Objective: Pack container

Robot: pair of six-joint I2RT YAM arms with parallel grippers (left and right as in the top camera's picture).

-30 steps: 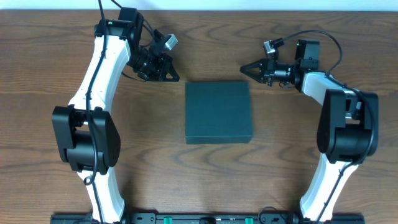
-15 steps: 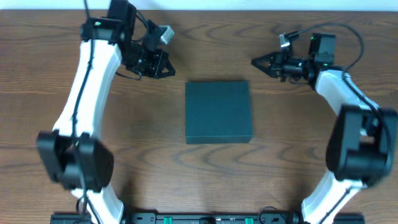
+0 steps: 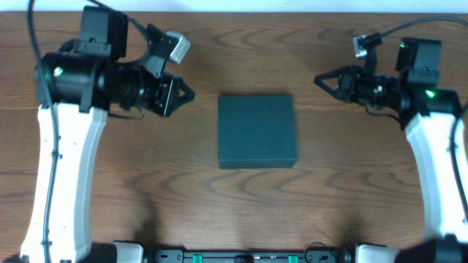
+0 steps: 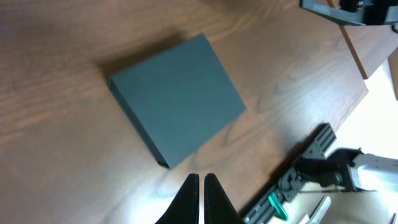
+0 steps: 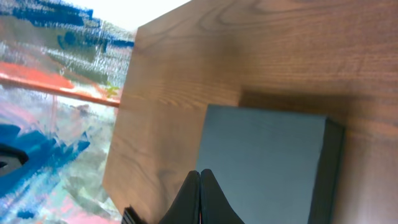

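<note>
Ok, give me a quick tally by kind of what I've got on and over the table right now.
container: 1, dark teal, closed
Grippers: 2, left gripper and right gripper, both shut and holding nothing
Total: 3

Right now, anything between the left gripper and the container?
Nothing. The overhead view shows only bare table between the left gripper and the container.
</note>
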